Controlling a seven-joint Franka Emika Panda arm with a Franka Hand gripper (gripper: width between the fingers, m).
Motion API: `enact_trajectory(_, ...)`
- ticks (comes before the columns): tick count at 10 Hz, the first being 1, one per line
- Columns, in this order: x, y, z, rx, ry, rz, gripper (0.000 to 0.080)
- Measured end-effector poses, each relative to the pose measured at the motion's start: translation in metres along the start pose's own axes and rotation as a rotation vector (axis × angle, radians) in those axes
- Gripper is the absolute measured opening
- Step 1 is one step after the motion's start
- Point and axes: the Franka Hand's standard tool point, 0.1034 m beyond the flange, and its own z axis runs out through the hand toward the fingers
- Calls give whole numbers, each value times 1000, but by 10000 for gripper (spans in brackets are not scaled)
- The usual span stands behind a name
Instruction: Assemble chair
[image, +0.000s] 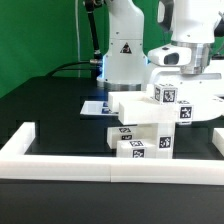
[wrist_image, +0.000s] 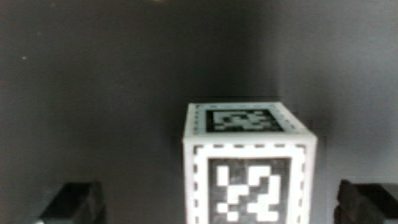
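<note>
The chair parts are chunky white blocks with black-and-white tags. Several stand piled in the middle of the table (image: 140, 128), with a lower block in front (image: 135, 149). An upright block (image: 169, 95) stands at the pile's right, with another tagged block (image: 186, 113) beside it. My gripper (image: 181, 79) is lowered around the upright block. In the wrist view that block (wrist_image: 249, 150) stands between my fingers, its top and front tags showing. The gripper (wrist_image: 222, 196) is open; both dark fingertips (wrist_image: 77, 198) stand apart from the block's sides.
A long low white border rail (image: 60, 162) runs along the front and turns up the exterior view's left side. The marker board (image: 97, 106) lies flat behind the pile. The robot's white base (image: 122, 55) stands at the back.
</note>
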Motion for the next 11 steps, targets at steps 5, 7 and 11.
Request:
enact_trajectory(5,-4,-1,7,-3,-15,0,649)
enact_trajectory(7,-5,-1,9,-4,-18,-2,649)
enact_trajectory(11,-6,-1,9,-4,-19,-2,469)
